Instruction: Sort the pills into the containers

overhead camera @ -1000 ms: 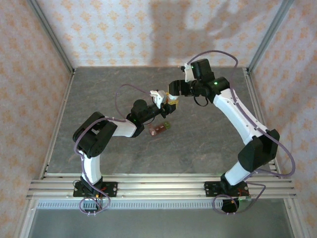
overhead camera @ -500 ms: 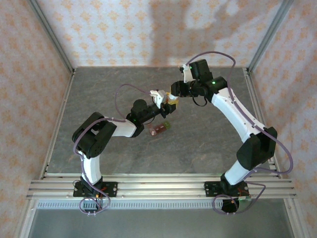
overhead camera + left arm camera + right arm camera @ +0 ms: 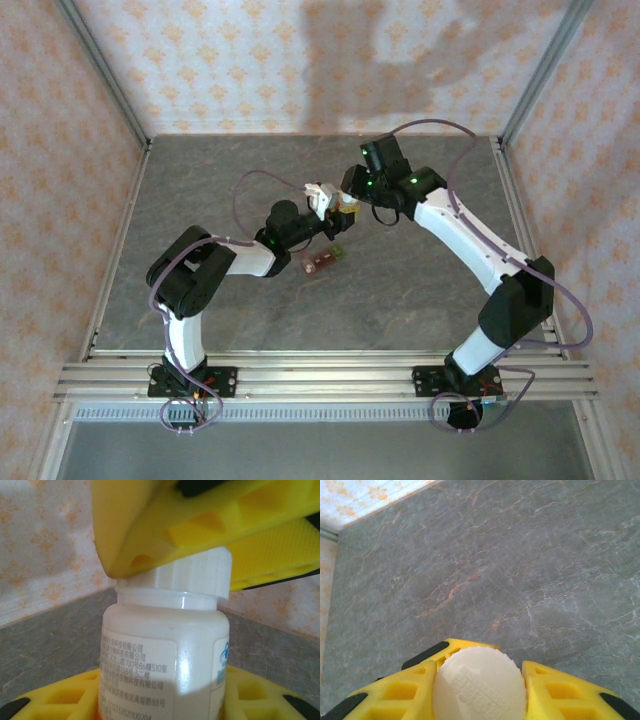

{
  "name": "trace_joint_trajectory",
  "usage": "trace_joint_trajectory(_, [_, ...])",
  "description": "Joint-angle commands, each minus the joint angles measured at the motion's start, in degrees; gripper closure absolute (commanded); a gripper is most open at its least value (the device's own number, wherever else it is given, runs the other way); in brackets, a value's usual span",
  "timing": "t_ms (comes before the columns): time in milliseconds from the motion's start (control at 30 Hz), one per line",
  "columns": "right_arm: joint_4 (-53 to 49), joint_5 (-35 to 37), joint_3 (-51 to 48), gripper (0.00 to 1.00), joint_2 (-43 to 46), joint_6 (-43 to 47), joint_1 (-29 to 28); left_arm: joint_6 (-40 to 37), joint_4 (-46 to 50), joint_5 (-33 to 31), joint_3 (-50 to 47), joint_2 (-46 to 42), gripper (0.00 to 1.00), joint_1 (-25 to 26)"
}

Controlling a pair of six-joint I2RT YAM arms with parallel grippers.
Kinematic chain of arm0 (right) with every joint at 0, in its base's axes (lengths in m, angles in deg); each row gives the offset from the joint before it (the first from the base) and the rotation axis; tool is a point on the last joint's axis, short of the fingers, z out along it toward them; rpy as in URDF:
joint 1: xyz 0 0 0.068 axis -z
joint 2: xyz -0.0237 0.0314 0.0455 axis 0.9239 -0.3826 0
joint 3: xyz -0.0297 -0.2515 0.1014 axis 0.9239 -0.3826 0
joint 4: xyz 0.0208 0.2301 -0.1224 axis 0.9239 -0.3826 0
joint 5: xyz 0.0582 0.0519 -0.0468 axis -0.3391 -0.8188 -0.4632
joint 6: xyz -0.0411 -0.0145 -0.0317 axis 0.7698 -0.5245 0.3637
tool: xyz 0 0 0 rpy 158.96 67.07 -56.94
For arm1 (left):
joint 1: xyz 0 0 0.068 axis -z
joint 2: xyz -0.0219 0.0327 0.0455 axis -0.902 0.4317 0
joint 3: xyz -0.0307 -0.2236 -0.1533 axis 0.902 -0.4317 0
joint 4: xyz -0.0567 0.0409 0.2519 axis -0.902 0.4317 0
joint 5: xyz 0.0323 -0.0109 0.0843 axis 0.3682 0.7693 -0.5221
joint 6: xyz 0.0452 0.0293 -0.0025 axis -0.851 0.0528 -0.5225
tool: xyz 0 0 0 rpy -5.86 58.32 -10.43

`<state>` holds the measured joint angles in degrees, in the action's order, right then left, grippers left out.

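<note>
The left hand [image 3: 165,702] is gripping a small white plastic pill bottle with a printed label [image 3: 165,650] low on its body, its yellow fingers [image 3: 60,700] closed in on either side. Right above the bottle, the right hand [image 3: 479,690] is clamping the bottle's ribbed white screw cap [image 3: 479,682], both pads pressing the rim. From where I'm standing, the two arms are meeting over the middle of the grey stone-patterned worktop [image 3: 420,280], the bottle held clear of it.

The short brownish-red strip of joined square containers with one green end [image 3: 321,261] is lying flat on the worktop, just below the bottle and nearer the arm bases, with nothing touching it.

The bottle looks rigid, light and glossy, so it is probably prone to slipping under a twist; the ribbed cap is giving better purchase than the smooth label. The strip seems lighter, stiff and likely to skid if nudged. Pinching it across its narrow width near one end seems safest.
</note>
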<state>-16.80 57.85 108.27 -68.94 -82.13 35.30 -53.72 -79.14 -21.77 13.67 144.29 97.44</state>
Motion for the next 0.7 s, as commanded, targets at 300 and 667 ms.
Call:
trace_joint_trajectory(300, [0.6,-2.4,2.0,0.19,7.7,3.7,4.5,0.4,-6.7,1.0,1.3,-0.9,1.0,0.2])
trace_joint_trajectory(667, [-1.1,-14.2,3.3,0.2,4.8,23.4,7.3,0.5,-7.0,1.9,1.2,-1.6,1.0,0.2])
